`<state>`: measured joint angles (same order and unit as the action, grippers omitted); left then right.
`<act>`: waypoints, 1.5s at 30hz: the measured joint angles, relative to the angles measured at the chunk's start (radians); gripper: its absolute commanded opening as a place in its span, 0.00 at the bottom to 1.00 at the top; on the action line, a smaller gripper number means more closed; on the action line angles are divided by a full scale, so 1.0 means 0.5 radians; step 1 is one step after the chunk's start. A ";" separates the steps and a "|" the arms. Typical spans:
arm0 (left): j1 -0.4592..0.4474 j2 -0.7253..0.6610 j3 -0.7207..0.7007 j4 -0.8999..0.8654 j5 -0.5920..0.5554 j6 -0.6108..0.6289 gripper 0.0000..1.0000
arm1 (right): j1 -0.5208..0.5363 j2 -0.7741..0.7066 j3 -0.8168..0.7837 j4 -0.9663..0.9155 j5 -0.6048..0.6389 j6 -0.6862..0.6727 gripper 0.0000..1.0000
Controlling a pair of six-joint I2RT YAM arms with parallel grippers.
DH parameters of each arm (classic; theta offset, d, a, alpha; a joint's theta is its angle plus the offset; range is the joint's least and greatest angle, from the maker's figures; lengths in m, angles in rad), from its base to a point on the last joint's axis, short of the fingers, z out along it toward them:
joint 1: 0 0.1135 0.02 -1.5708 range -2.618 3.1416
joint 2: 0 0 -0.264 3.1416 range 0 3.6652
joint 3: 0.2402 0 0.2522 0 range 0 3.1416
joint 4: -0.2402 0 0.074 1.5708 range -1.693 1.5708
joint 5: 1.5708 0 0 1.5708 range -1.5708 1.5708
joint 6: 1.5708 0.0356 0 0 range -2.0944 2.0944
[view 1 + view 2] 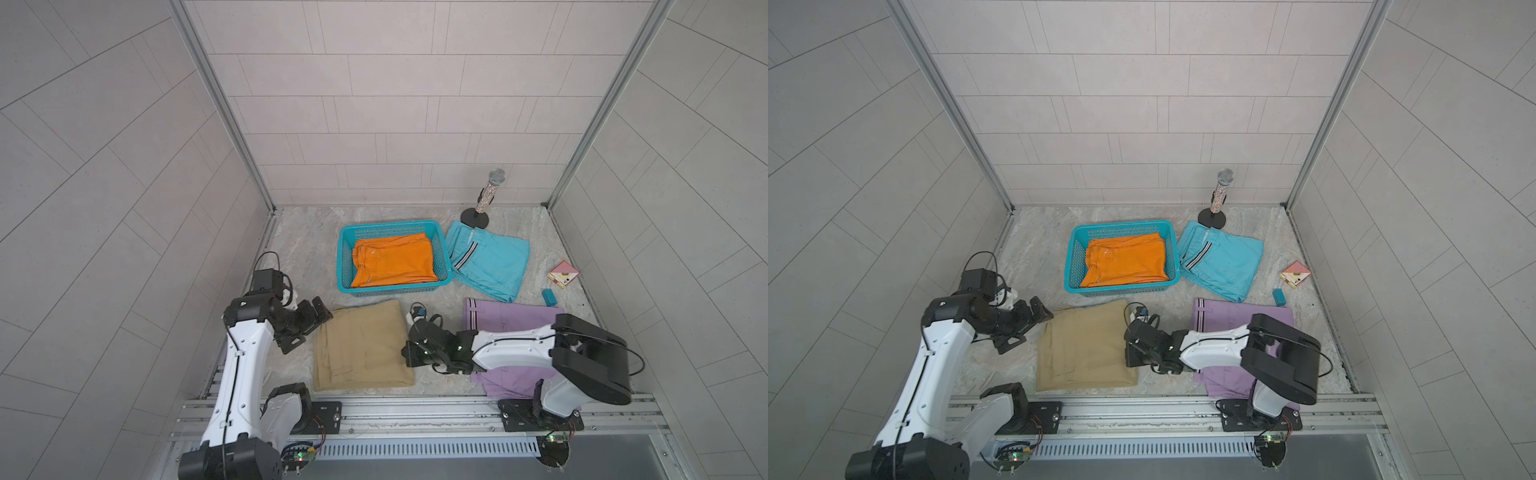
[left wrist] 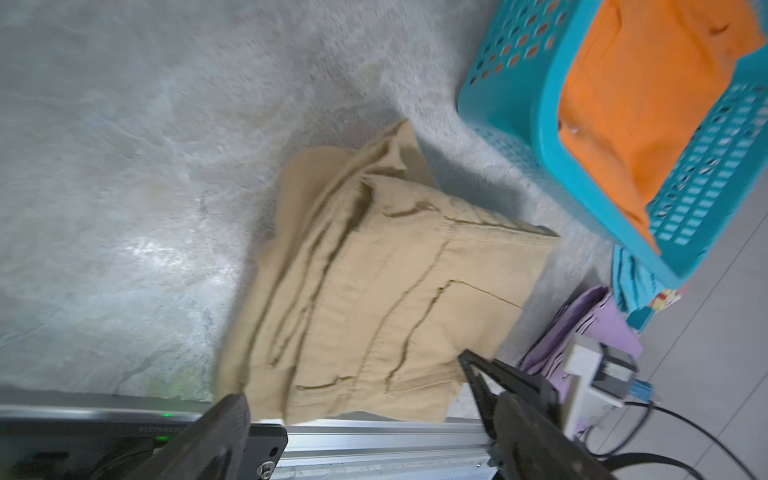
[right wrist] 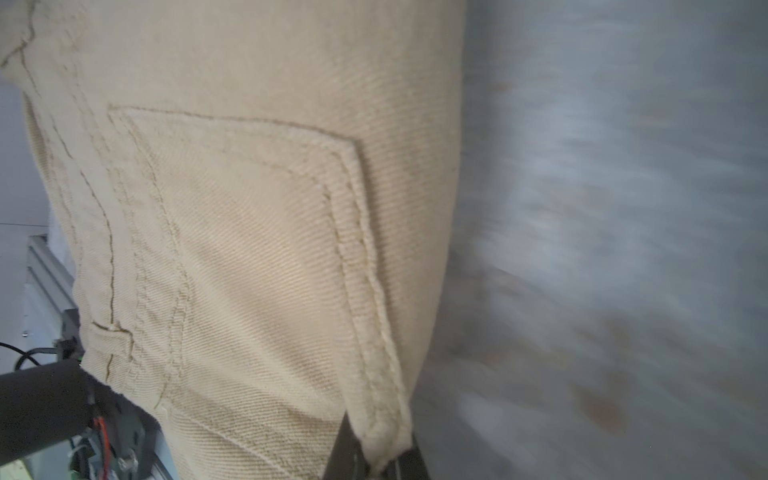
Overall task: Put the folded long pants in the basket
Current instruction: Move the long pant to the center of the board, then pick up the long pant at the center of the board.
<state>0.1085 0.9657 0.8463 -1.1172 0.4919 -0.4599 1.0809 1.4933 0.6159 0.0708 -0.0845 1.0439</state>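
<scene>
Though folded, khaki pants (image 1: 361, 345) show 1 pocket (image 3: 249, 257).

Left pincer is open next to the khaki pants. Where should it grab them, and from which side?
Best bet: take the khaki pants at their left edge near the far corner, coming in low from the robot's left. They lie flat, layered edge facing the open left pincer, and the right pincer holds the opposite edge.

Basket: turquoise perforated plastic basket (image 1: 1121, 227) holds folded orange cloth pants (image 1: 1125, 262); folded turquoise striped-trim pants (image 1: 1225, 262) just beside
Front: folded khaki-tan cloth pants (image 1: 1084, 349); folded lilac striped-trim pants (image 1: 1225, 312)
Grippers: left gripper (image 1: 1026, 328) spread wide; right gripper (image 1: 1128, 353) at khaki edge
</scene>
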 measured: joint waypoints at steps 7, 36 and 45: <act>-0.557 0.073 -0.257 0.433 -0.110 -0.403 1.00 | -0.276 -0.661 -0.426 -0.310 0.069 -0.026 0.00; -0.917 0.642 -0.719 1.861 -0.021 -0.783 1.00 | -0.408 -0.415 -0.201 -0.506 -0.047 -0.198 0.00; -0.914 0.379 -0.761 1.639 -0.150 -0.799 1.00 | -0.408 -0.395 -0.201 -0.495 -0.056 -0.203 0.00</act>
<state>-0.3485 1.1553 0.4660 -0.2977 0.4168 -0.8593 0.8768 1.2957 0.5156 -0.1768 -0.1127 0.9424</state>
